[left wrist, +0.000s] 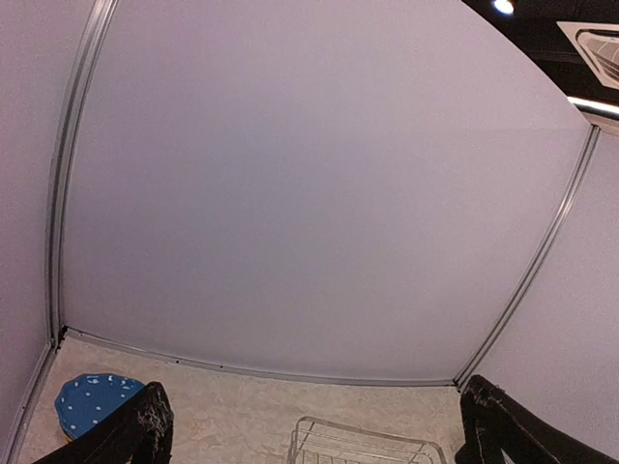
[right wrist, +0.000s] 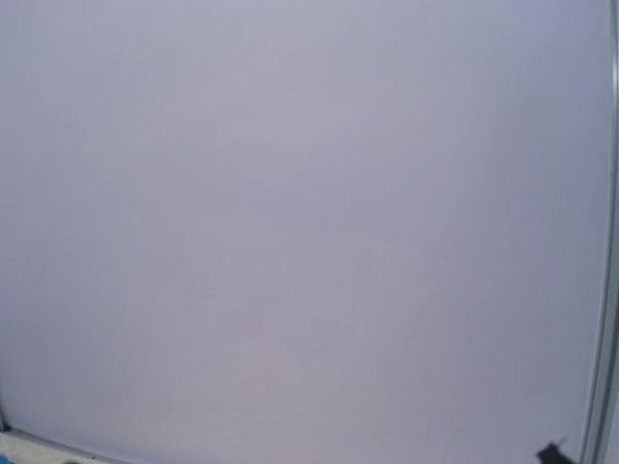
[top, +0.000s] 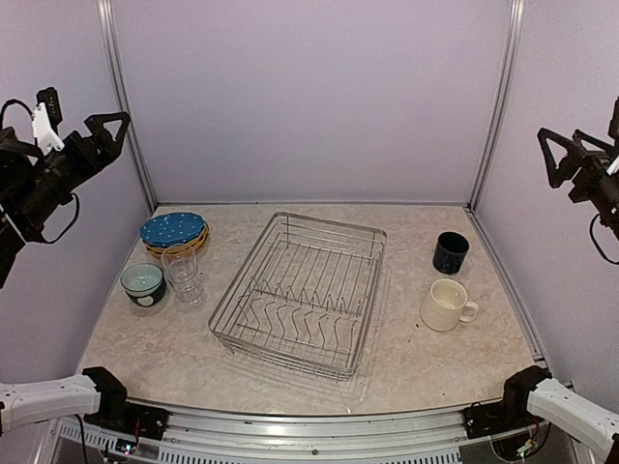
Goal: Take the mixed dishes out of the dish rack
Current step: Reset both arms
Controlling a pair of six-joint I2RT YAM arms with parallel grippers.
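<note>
- Gripper on your left: raised high by the left wall, jaws spread wide, holding nothing.
- Left side of tabletop: teal-and-white bowl in front, blue plates stacked behind, glass tumblers just beside both.
- Centre: dish rack, no dishes inside.
- Right of it: navy mug behind cream mug.
- right gripper: raised by the right wall, nothing seen in it; it is wide open.

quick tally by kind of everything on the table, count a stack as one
mugs: 2, the navy mug and the cream mug
bowl: 1
plate stack: 1, blue on top, yellow under
tumbler stack: 1, clear glass
dish rack: 1, nothing in it
total: 6
</note>
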